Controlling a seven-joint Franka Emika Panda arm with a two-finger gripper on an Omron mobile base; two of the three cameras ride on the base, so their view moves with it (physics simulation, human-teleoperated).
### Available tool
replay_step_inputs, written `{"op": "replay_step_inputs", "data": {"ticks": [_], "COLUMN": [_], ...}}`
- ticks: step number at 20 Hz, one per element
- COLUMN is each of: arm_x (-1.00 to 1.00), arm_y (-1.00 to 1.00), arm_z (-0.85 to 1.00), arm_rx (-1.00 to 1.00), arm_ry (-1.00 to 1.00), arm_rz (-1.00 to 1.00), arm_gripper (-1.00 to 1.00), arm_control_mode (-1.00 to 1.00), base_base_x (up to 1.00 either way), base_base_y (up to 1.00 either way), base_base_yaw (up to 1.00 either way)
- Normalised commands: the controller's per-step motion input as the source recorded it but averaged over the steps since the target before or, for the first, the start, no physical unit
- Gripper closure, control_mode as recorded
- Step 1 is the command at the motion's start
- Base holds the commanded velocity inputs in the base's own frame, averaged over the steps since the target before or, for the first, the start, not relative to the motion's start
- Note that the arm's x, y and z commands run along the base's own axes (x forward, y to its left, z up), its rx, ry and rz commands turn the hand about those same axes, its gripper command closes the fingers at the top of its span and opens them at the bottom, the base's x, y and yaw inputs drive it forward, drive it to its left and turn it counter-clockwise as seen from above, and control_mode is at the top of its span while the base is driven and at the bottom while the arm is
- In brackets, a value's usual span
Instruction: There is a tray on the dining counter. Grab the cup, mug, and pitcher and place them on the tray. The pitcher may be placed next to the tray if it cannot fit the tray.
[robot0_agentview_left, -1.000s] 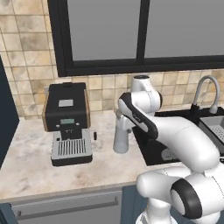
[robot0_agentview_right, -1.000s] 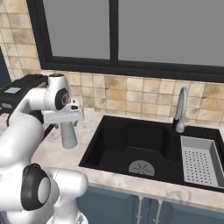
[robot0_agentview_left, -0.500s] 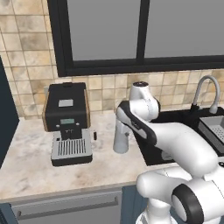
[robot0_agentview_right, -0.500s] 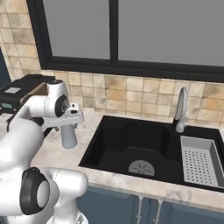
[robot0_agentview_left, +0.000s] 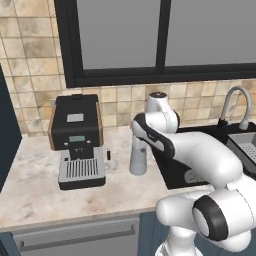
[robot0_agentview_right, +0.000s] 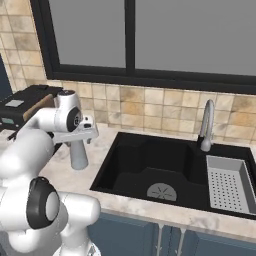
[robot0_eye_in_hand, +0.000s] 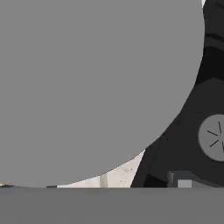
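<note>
The pitcher (robot0_agentview_left: 137, 162) is a tall plain grey cylinder standing upright on the pale stone counter between the coffee machine and the sink. From the right base view the pitcher (robot0_agentview_right: 79, 159) sits just under my hand. My gripper (robot0_agentview_left: 138, 143) hangs straight over its top, pointing down, jaws open and nothing held. In the hand view the pitcher's round grey top (robot0_eye_in_hand: 87, 87) sits very close below the fingers. The tray, the cup, the mug and the dining counter are out of view.
A black coffee machine (robot0_agentview_left: 77, 135) stands left of the pitcher. A black sink (robot0_agentview_right: 160, 165) with a chrome faucet (robot0_agentview_right: 206, 125) and a grey dish rack (robot0_agentview_right: 230, 182) lies to its right. A tiled wall and a dark-framed window close off the back.
My hand has dropped lower over the pitcher's top and the arm has folded down with it. The pitcher has not moved and the jaws stayed open.
</note>
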Motion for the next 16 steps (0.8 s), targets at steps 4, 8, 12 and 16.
{"op": "replay_step_inputs", "data": {"ticks": [4,8,12,16], "arm_x": [0.22,0.24,0.19,0.13], "arm_y": [0.0,0.0,0.03,0.04], "arm_z": [0.0,0.0,-0.05,-0.03], "arm_rx": [0.01,0.01,0.0,0.01], "arm_ry": [0.0,0.0,0.0,0.0], "arm_rz": [0.0,0.0,0.0,0.0], "arm_gripper": [-1.0,-1.0,-1.0,-1.0], "arm_control_mode": [-1.0,-1.0,-1.0,-1.0], "base_base_x": [0.0,0.0,0.0,0.0], "base_base_y": [0.0,0.0,0.0,0.0], "base_base_yaw": [0.0,0.0,0.0,0.0]}}
